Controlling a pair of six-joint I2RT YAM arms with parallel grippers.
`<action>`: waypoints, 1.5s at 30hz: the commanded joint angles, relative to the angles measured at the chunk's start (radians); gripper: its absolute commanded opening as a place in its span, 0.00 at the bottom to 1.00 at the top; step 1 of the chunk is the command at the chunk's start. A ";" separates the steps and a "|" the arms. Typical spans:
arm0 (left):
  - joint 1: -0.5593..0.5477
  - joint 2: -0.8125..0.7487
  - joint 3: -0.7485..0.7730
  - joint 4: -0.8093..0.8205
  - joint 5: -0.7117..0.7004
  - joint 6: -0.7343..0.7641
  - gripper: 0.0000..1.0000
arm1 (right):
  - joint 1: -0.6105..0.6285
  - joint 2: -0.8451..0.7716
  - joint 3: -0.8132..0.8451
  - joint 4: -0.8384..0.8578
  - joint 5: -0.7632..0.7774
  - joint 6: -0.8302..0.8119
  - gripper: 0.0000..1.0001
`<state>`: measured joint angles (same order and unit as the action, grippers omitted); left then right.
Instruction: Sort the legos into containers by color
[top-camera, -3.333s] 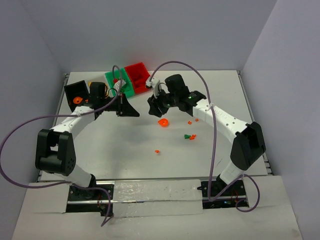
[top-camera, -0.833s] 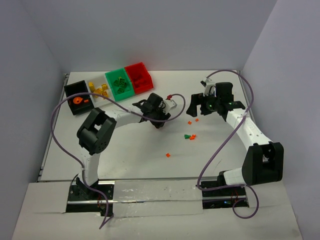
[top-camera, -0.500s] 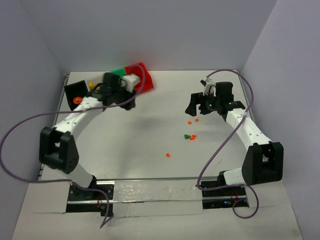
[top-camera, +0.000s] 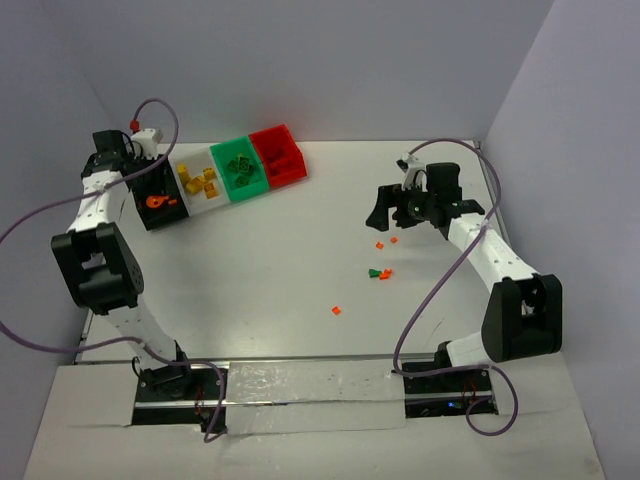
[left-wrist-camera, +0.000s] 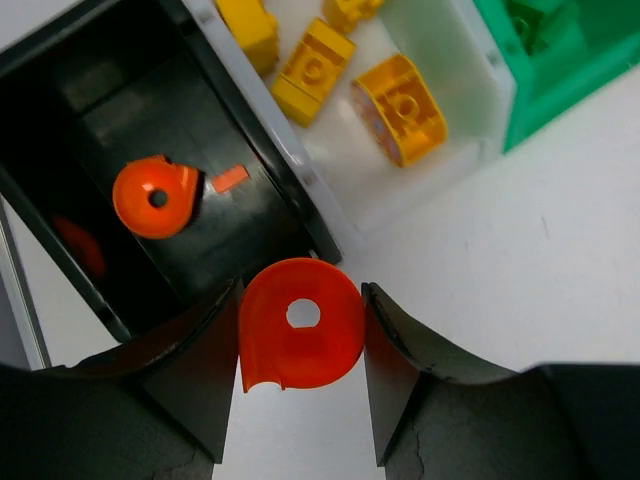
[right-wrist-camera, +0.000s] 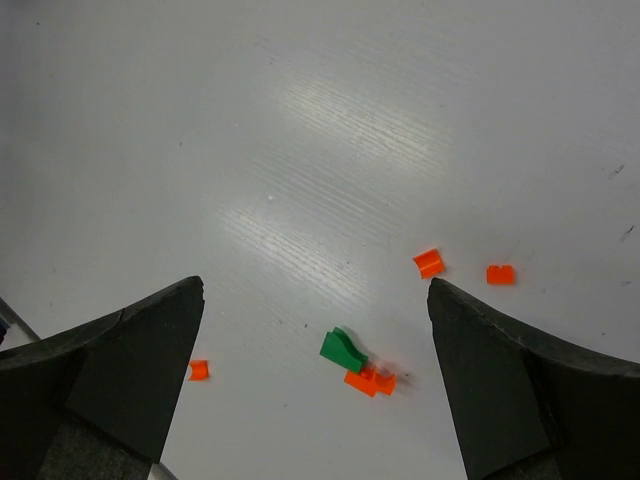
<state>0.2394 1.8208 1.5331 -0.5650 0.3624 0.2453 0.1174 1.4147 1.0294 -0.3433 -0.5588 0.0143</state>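
Left gripper clamping one orange lego, right gripper gaping above one green lego, four containers lining table's far-left corner.

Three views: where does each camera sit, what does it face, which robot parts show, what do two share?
Top external: above, behind; faces table; left arm, right arm show.
Left wrist: down at black bin; fingers grip orange piece.
Right wrist: down at loose legos between open fingers.
Shared: black bin, top and left wrist.
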 joint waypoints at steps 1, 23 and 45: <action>0.010 0.093 0.138 -0.001 0.019 0.016 0.40 | 0.007 -0.011 0.021 0.037 0.006 -0.005 1.00; -0.027 -0.010 0.161 0.009 0.102 0.045 0.99 | 0.007 -0.051 0.014 0.010 0.041 -0.039 1.00; -1.279 -0.108 -0.369 0.087 -0.263 -0.202 0.53 | -0.167 -0.104 -0.031 -0.112 0.224 -0.050 1.00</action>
<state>-1.0121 1.6759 1.0921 -0.4514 0.2168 0.1140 -0.0040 1.3483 0.9943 -0.4306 -0.3516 -0.0277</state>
